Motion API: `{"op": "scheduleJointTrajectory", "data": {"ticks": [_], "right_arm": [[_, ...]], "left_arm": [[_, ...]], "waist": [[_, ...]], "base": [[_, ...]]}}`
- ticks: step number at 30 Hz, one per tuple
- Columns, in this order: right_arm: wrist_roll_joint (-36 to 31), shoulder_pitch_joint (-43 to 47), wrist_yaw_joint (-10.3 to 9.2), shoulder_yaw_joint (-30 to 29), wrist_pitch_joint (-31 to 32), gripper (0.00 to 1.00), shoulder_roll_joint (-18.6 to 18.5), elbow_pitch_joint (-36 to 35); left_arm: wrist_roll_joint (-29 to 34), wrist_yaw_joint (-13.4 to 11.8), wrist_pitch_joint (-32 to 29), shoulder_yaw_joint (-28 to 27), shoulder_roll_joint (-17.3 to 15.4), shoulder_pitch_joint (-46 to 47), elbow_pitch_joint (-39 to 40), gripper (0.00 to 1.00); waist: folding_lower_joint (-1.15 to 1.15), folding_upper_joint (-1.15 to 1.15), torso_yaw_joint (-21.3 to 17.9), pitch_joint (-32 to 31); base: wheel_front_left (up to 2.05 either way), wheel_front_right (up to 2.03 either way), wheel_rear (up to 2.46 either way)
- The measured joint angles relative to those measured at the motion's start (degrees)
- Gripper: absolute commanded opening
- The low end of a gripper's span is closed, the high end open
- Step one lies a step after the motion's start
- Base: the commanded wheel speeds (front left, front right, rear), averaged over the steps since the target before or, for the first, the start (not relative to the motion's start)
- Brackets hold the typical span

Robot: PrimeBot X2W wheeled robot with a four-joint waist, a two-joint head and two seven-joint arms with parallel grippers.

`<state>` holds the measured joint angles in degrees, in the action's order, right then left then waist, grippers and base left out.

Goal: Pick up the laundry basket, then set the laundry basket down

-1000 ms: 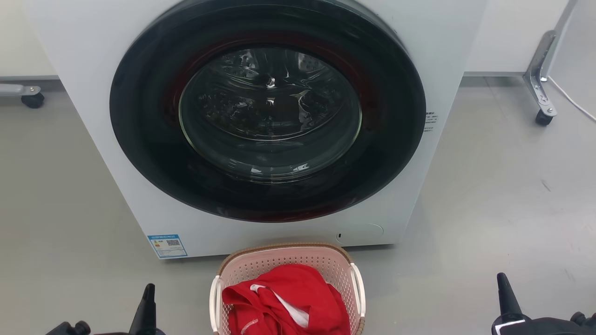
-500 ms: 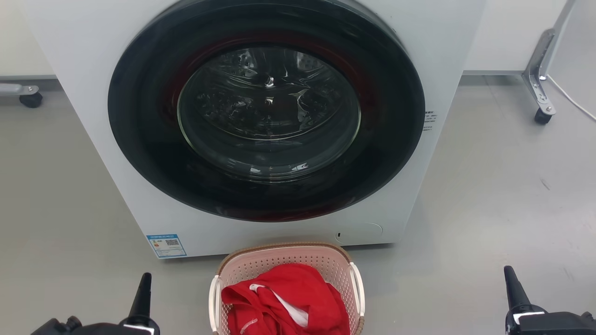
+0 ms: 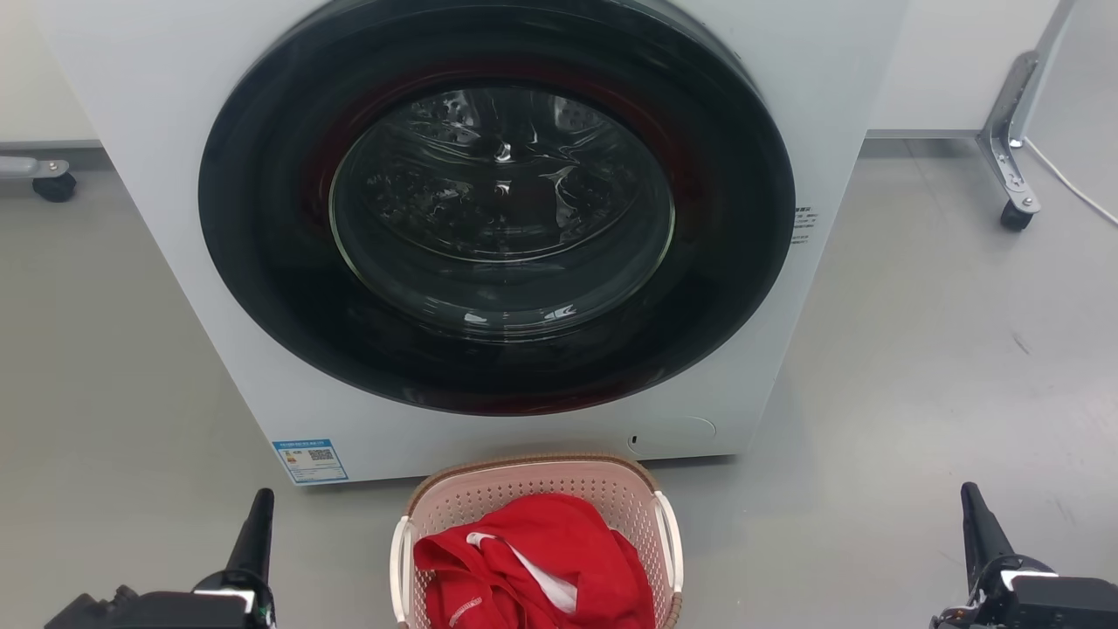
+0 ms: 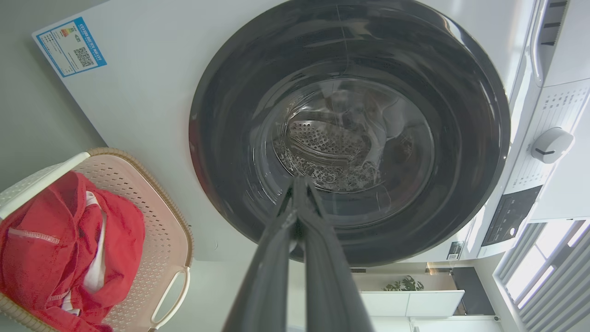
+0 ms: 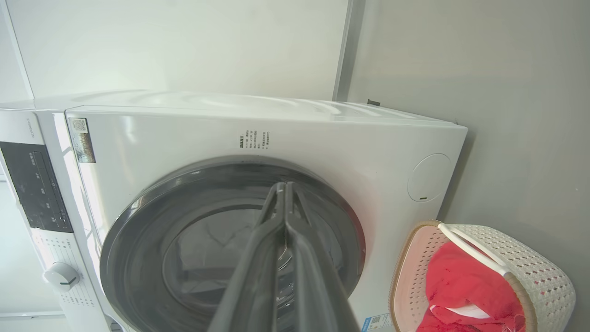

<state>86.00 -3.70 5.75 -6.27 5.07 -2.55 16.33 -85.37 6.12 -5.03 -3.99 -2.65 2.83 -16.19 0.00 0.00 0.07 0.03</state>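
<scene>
The laundry basket (image 3: 624,489) stands on the floor just before the washing machine, pale pink with a brown rim and white side handles, holding a red garment (image 3: 533,559). The basket (image 4: 166,221) lies at the lower left of the left wrist view and the basket (image 5: 534,267) at the lower right of the right wrist view. My left gripper (image 3: 255,528) is shut at the lower left, well clear of the basket's left handle. My right gripper (image 3: 978,520) is shut at the lower right, far from the right handle. Both sets of fingers (image 4: 299,203) (image 5: 282,203) are pressed together with nothing between them.
A white front-loading washing machine (image 3: 838,87) with a dark round door (image 3: 498,210) rises right behind the basket. Wheeled metal legs (image 3: 1013,166) stand at the right rear, another caster (image 3: 52,179) at the left. Grey floor spreads on both sides.
Both grippers have spread outward, the left further left and the right further right, and risen slightly in the head view. The basket has stayed in place.
</scene>
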Motion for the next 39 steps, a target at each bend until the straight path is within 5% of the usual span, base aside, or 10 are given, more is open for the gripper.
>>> {"op": "scheduleJointTrajectory", "data": {"ticks": [9,39], "right_arm": [[5.5,-1.0,1.09,-1.3,1.4,0.0,0.0,0.8],[5.5,-1.6,1.14,-1.3,1.4,0.0,0.1,0.8]], "left_arm": [[-6.3,1.0,-1.4,-1.2,0.2,1.6,-0.6,0.0],[-6.4,1.0,-1.4,-1.2,0.2,1.6,-0.7,0.0]], "waist": [[0.0,0.0,-0.1,0.1],[0.0,0.0,-0.1,0.1]], "base": [[0.0,0.0,0.0],[0.0,0.0,0.0]]}}
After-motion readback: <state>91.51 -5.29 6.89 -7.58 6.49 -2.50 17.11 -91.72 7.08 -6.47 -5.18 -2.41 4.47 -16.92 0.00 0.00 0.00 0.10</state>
